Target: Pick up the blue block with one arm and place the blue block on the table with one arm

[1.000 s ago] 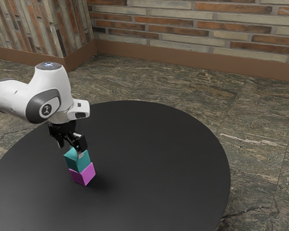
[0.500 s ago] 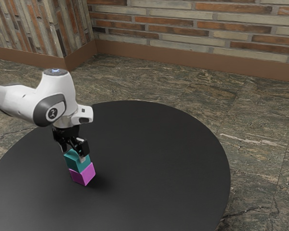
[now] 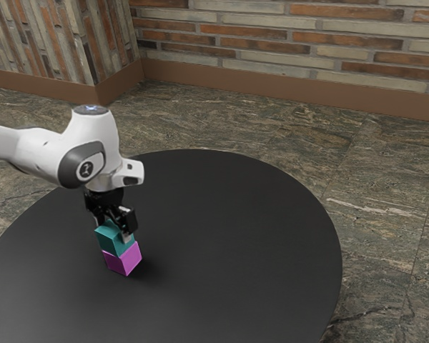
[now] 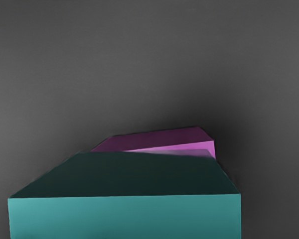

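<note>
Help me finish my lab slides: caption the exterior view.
Black gripper at a teal block stacked on a magenta block, on a round black table.

Teal block [image 4: 124, 216] atop a slightly offset magenta block [image 4: 159, 138], dark surface [image 4: 139, 59] around.

Blue block [image 4: 124, 217] cut off in wrist view, pink block [image 4: 162, 138] partly hidden, table [image 3: 236, 243] cropped
</note>
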### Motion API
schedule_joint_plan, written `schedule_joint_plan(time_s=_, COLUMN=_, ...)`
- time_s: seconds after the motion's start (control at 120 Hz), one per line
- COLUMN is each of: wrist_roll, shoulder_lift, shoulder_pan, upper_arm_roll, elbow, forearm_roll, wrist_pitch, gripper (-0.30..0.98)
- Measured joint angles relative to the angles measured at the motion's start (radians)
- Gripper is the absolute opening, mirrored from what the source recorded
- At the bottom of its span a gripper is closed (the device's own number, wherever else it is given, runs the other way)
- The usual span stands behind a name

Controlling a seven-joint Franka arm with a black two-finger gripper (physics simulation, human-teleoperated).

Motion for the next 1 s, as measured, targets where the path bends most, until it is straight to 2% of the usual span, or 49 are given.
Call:
schedule_joint_plan(time_s=0.383, wrist_roll=0.004, shoulder_lift=0.051, shoulder_pan=0.036, upper_arm_roll=0.002, elbow=0.024, forearm_roll=0.004, wrist_pitch=-0.001, gripper=0.68)
schedule_joint_plan(time_s=0.617, wrist_roll=0.005, shoulder_lift=0.057, shoulder_pan=0.031, upper_arm_roll=0.000, elbow=0.029, forearm_roll=0.006, wrist_pitch=-0.001, gripper=0.44)
schedule_joint_plan(time_s=0.817, wrist_roll=-0.001, shoulder_lift=0.055, shoulder_pan=0.035, upper_arm_roll=-0.002, elbow=0.039, forearm_roll=0.012, wrist_pitch=0.001, gripper=0.38)
schedule_joint_plan(time_s=0.9, wrist_roll=-0.005, shoulder_lift=0.069, shoulder_pan=0.029, upper_arm_roll=-0.006, elbow=0.092, forearm_roll=0.014, wrist_pitch=-0.009, gripper=0.37)
schedule_joint_plan(time_s=1.0, wrist_roll=-0.010, shoulder_lift=0.200, shoulder_pan=-0.006, upper_arm_roll=-0.017, elbow=0.294, forearm_roll=0.017, wrist_pitch=-0.062, gripper=0.37)
